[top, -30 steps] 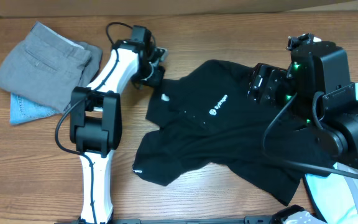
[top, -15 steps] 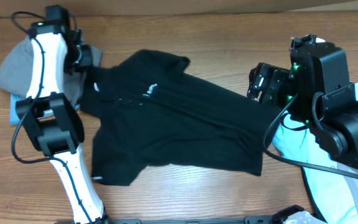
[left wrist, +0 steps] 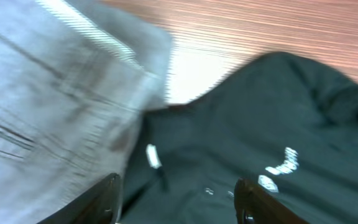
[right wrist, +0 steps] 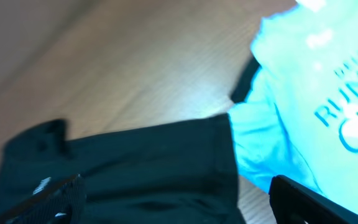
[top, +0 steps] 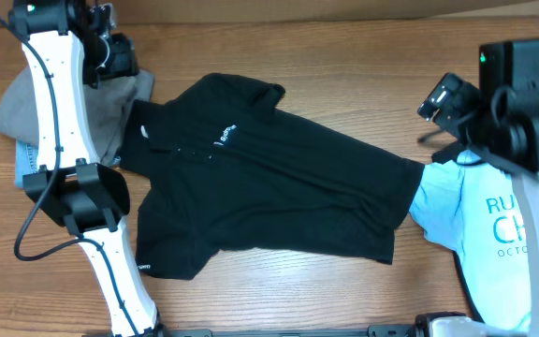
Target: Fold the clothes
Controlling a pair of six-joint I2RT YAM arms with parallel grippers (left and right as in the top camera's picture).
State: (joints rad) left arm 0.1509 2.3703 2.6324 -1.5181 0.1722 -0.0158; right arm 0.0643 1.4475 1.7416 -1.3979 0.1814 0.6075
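1. Black T-shirt [top: 269, 192] is spread on the table [top: 344, 47] between both jaws. Its long axis runs from the collar by your left jaws to the hem by your right jaws.
2. Left jaws: partly open, empty, collar just below them, grey garment [top: 26, 98] alongside. Your left arm is nearer.
3. Right jaws: wide open, empty, hem corner below them.
4. Since a second ago: shirt dragged toward the left jaws, left grip let go, light blue shirt [top: 494, 225] uncovered.

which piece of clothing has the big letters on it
The light blue shirt on the right; the black shirt has only a small white logo, the grey trousers none.
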